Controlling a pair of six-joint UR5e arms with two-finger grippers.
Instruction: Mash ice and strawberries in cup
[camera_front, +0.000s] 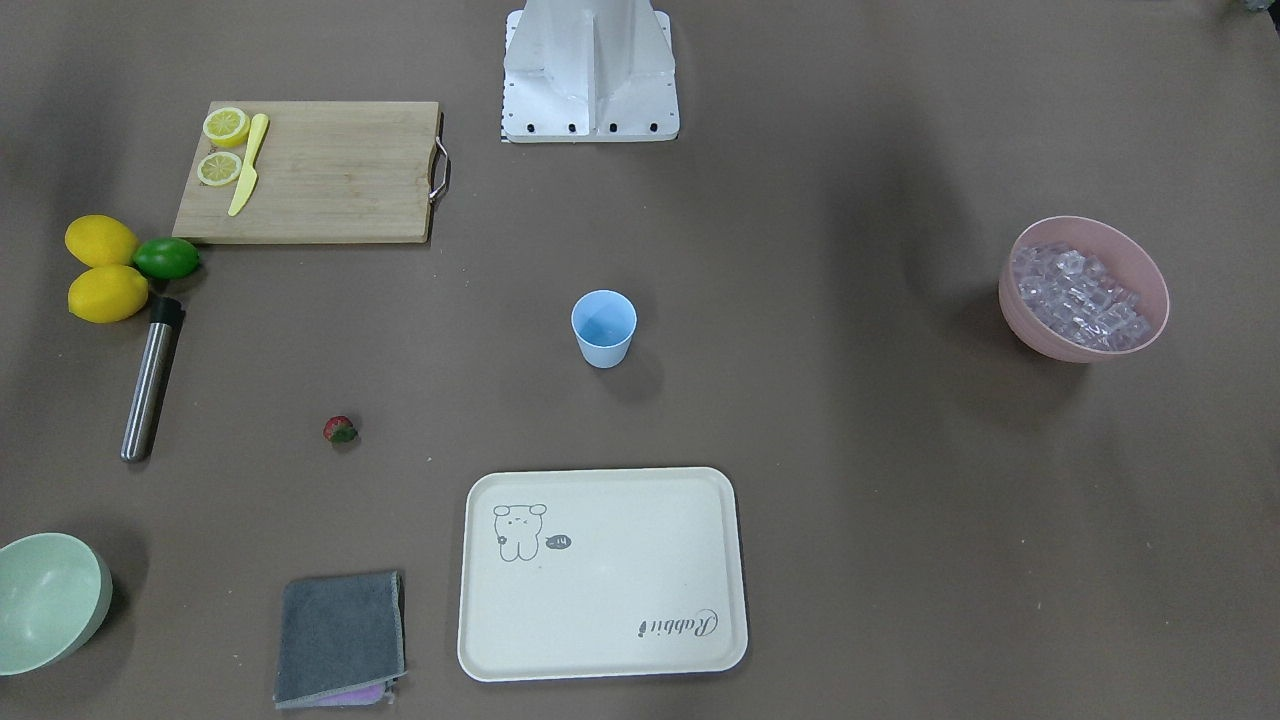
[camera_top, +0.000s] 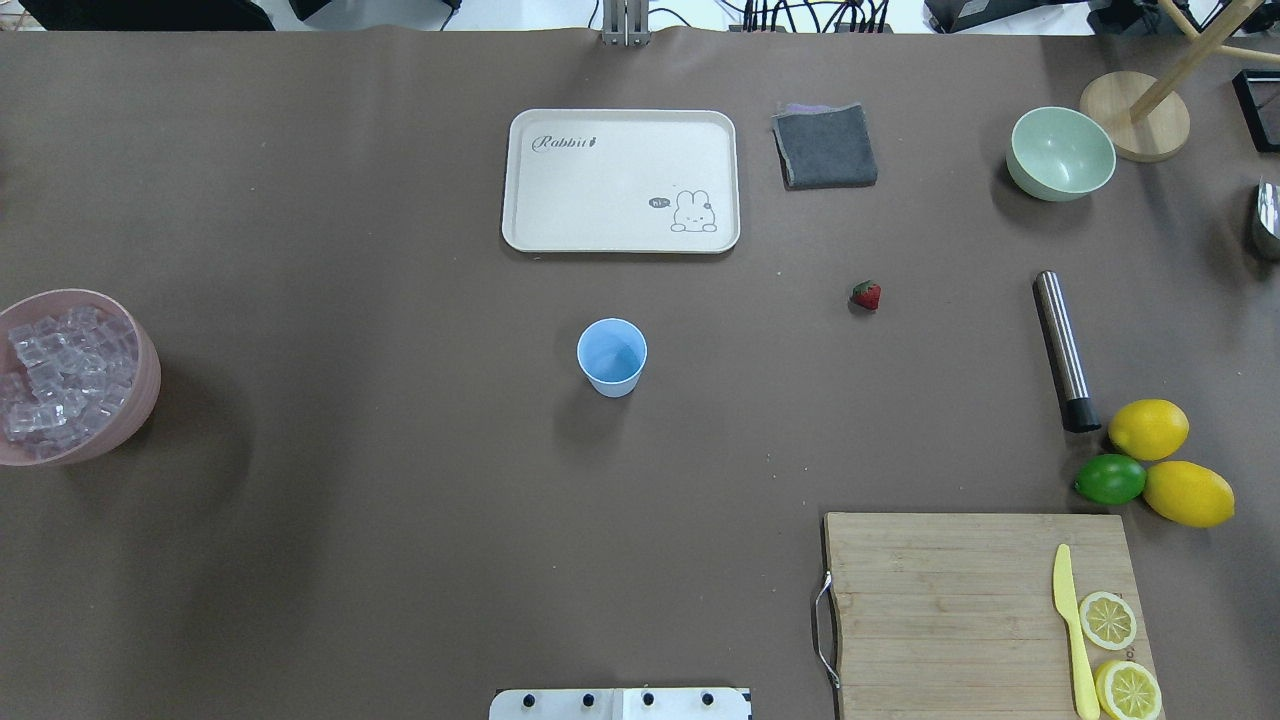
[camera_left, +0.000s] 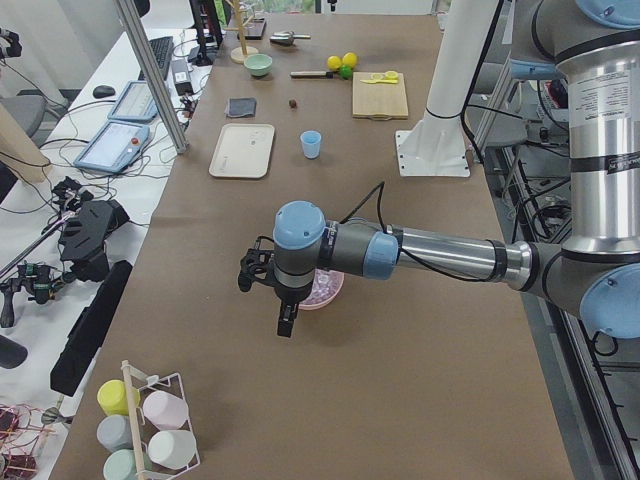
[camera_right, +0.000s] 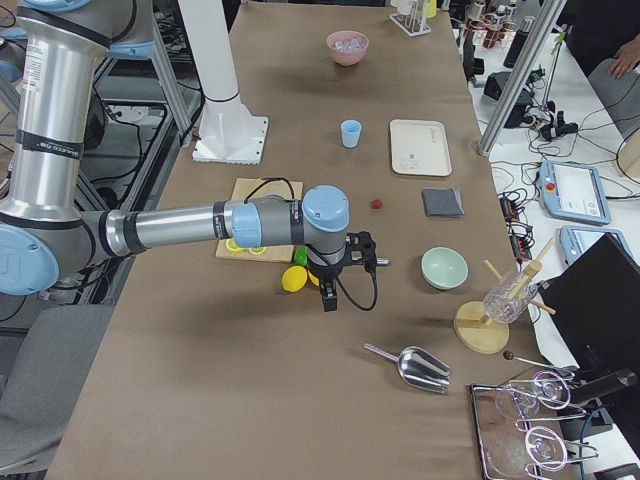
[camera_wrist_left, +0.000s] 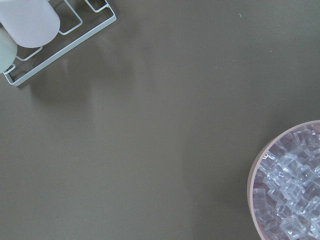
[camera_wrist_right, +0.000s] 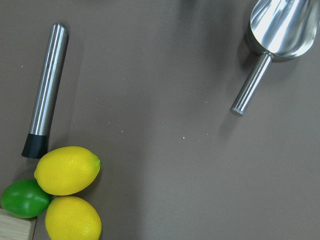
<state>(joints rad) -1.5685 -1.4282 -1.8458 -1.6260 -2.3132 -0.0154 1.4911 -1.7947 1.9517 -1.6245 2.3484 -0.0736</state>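
Note:
The light-blue cup (camera_front: 604, 328) stands upright at the table's middle, also in the overhead view (camera_top: 612, 357); nothing shows inside it. The strawberry (camera_front: 340, 430) lies alone on the table, to the cup's right in the overhead view (camera_top: 866, 295). The ice (camera_front: 1078, 297) fills a pink bowl (camera_top: 140, 400) at the table's left end. My left gripper (camera_left: 286, 320) hangs beside that bowl, seen only in the left side view. My right gripper (camera_right: 329, 298) hangs near the lemons, seen only in the right side view. I cannot tell whether either is open or shut.
A steel muddler (camera_top: 1063, 350) lies by two lemons (camera_top: 1148, 428) and a lime (camera_top: 1110, 479). A cutting board (camera_top: 940, 600) holds lemon halves and a yellow knife. A tray (camera_top: 525, 180), grey cloth (camera_top: 825, 146), green bowl (camera_top: 1060, 155) and metal scoop (camera_wrist_right: 280, 30) lie around.

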